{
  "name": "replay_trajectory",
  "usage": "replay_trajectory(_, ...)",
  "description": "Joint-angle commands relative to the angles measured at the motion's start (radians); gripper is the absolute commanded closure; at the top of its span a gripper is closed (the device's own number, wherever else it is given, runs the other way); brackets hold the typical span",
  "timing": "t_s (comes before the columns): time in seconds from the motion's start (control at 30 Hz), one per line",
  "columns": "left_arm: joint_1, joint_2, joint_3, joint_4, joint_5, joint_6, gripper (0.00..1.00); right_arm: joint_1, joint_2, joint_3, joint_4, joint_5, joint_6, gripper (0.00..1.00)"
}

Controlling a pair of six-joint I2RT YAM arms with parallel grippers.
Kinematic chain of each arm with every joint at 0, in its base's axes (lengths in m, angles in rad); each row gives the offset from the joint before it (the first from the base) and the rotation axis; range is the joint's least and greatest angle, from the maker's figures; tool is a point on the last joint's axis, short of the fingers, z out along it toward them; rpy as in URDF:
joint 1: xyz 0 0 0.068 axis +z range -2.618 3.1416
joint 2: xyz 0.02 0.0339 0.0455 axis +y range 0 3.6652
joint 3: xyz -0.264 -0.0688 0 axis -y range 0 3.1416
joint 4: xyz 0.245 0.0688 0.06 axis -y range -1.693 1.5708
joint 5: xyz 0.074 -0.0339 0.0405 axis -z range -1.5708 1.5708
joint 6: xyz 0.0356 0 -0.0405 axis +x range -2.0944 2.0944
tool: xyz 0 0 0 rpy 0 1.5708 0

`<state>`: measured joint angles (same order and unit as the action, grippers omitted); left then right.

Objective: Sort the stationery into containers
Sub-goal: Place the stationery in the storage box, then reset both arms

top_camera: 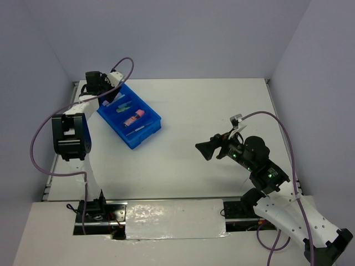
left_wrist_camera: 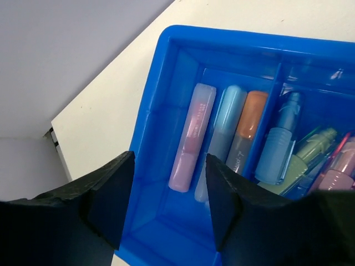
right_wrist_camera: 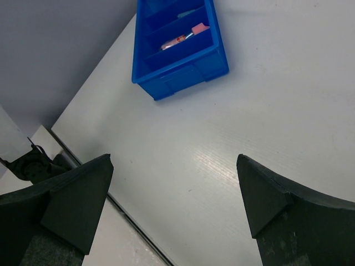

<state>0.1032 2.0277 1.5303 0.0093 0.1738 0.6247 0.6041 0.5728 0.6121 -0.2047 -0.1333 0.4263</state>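
The blue tray (top_camera: 148, 134) sits at the far left of the table and holds the stationery. In the left wrist view its end compartment (left_wrist_camera: 161, 183) holds a pink stick (left_wrist_camera: 191, 138), a pale blue stick (left_wrist_camera: 224, 130) and an orange-topped stick (left_wrist_camera: 247, 130); the compartment beside it holds a blue marker (left_wrist_camera: 277, 149) and green and pink items (left_wrist_camera: 327, 160). My left gripper (left_wrist_camera: 169, 205) is open and empty just above the tray's end compartment (top_camera: 105, 95). My right gripper (top_camera: 206, 149) is open and empty, above bare table right of centre (right_wrist_camera: 175, 205). The tray also shows in the right wrist view (right_wrist_camera: 177, 66).
The left table edge and wall corner (left_wrist_camera: 52, 133) lie close beside the tray. A purple cable (top_camera: 41, 138) loops around the left arm. A metal rail (top_camera: 166, 213) runs along the table's near edge.
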Motion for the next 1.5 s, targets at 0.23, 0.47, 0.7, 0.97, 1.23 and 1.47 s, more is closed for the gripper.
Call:
replay_trajectory(0.23,0.004,-0.214,-0.05,0.119,0.044,-0.137,0.32,0.0,0.001,0.021,0.056,-0.011,-0.001,0.0)
replay_trajectory(0.47,0.004,-0.536,-0.007,-0.006,-0.134,-0.534,0.01,0.0,0.081,0.164,-0.096,0.168,-0.113,0.0)
replay_trajectory(0.7,0.006,-0.963,-0.146,-0.363,-0.22,-0.85,0.01,0.0,0.026,0.466,-0.511,0.438,-0.146,0.0)
replay_trajectory(0.97,0.006,-1.483,-0.574,-0.551,-0.243,-0.905,0.01,0.0,-0.113,0.676,-0.735,0.485,-0.176,0.0)
replay_trajectory(1.23,-0.054,-1.732,-0.576,-0.692,-0.247,-0.931,0.01,0.0,-0.2,0.641,-0.835,0.5,-0.163,0.0)
replay_trajectory(1.47,-0.057,-1.765,-0.555,-0.743,-0.237,-0.954,0.01,0.0,-0.235,0.618,-0.854,0.521,-0.146,0.0)
